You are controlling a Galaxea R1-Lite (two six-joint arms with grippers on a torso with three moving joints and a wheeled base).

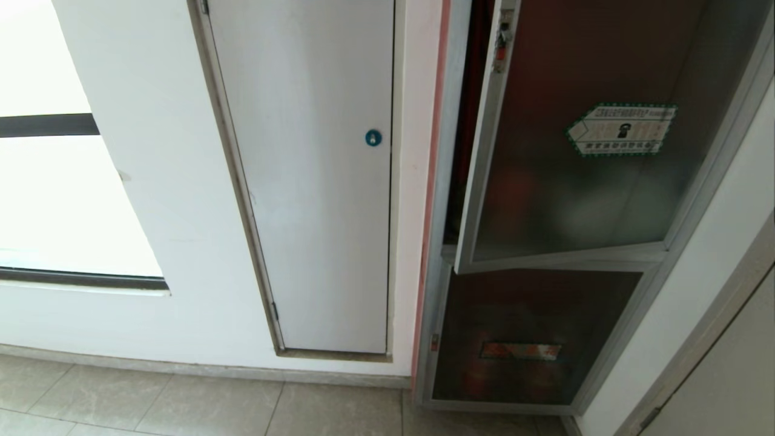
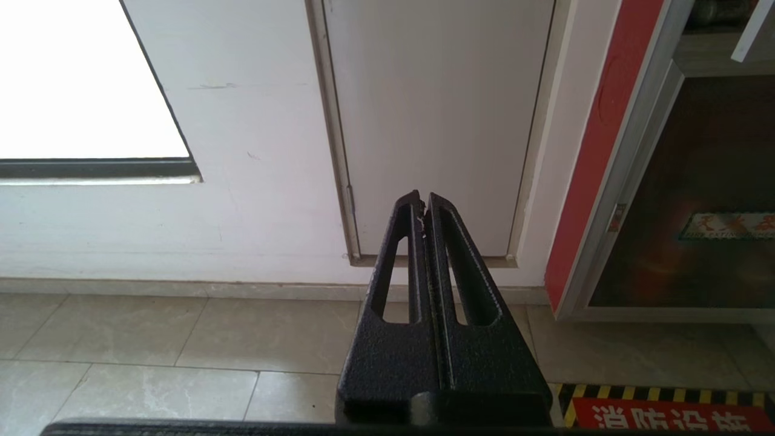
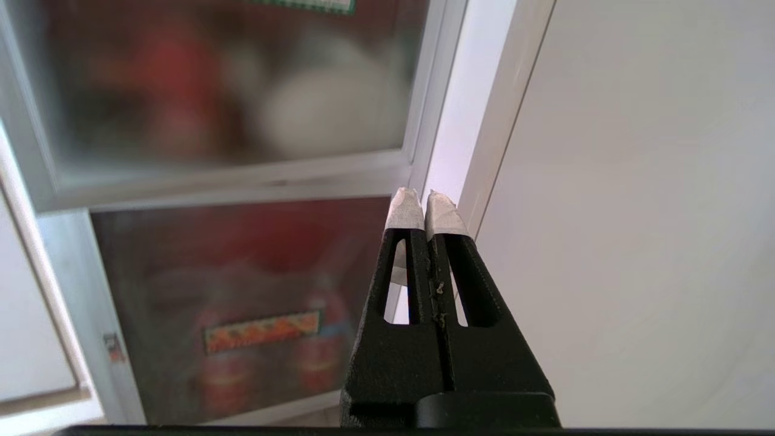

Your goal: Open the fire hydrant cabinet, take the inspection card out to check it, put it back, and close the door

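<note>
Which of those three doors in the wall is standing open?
The door, the upper dark glass panel with the green-bordered sticker: its latch edge swings out. The white panel and the lower glass panel sit flush.

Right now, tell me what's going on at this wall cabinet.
The silver-framed dark tinted glass door with the green-bordered sticker stands slightly ajar on the fire hydrant cabinet, not latched. Nothing is gripping it. The right gripper is shut and empty, pointing near the door's lower hinge-side corner. The left gripper is shut too, parked low facing the plain white panel. No inspection card is visible.
</note>
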